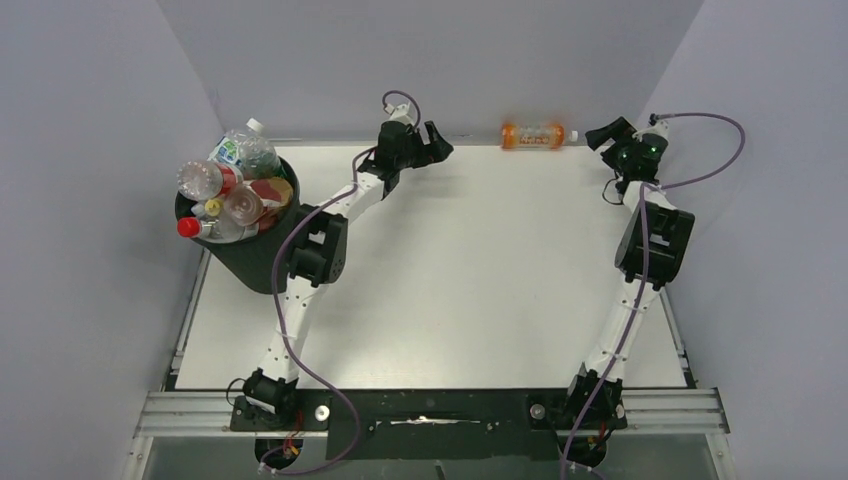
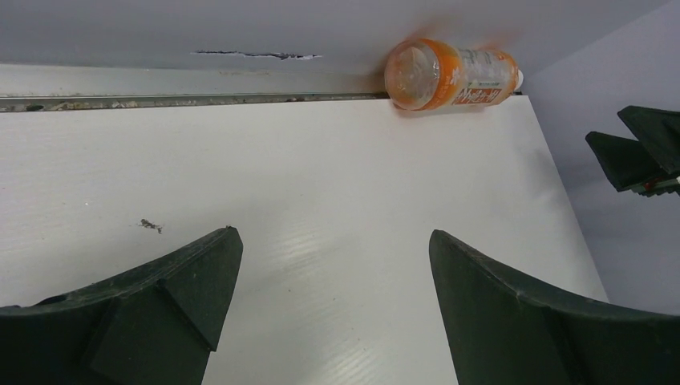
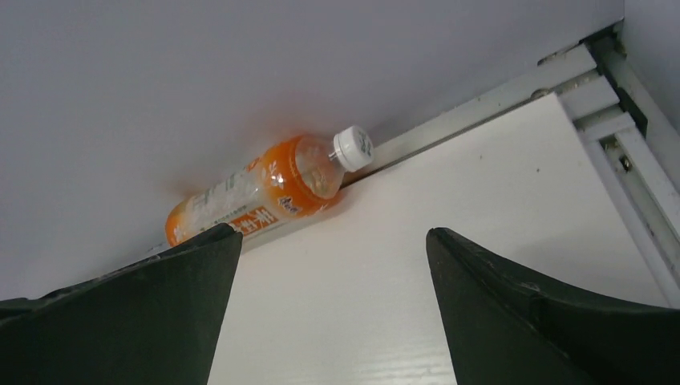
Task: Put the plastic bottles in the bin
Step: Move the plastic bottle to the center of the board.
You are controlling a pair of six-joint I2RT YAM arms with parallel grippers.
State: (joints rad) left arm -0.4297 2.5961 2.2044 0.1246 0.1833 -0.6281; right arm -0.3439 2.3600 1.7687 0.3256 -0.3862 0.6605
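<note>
One orange plastic bottle with a white cap lies on its side against the back wall, between my two grippers. It also shows in the left wrist view and the right wrist view. My left gripper is open and empty, to the bottle's left and apart from it. Just right of the bottle, my right gripper is open with nothing between its fingers. The black bin stands at the far left, heaped with several plastic bottles.
Grey walls close the table at the back and on both sides. A metal rail runs along the table's right edge and another along the front by the arm bases. A small dark speck lies on the white tabletop.
</note>
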